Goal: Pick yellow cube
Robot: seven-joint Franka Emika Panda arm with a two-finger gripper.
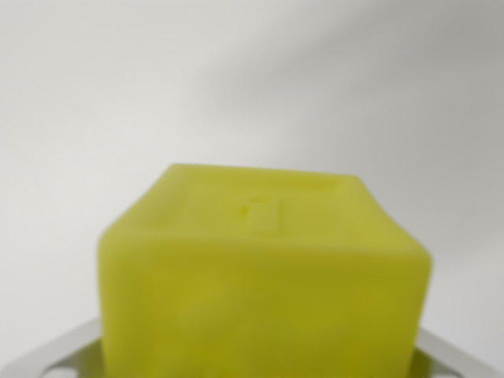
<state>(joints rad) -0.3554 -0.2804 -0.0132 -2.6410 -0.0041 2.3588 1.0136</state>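
The yellow cube (264, 276) fills the lower middle of the wrist view, very close to the camera and slightly blurred. A small raised mark shows on its top face. White parts of my gripper (260, 366) emerge at the bottom left and bottom right, flush against the cube's lower sides. One white finger (59, 356) lies at the wrist view's left, and the other shows at the right corner. The cube sits between them, held, and hides the fingertips themselves.
A plain white surface (236, 79) lies behind the cube, with a soft grey shadow across the upper right. Nothing else is in view.
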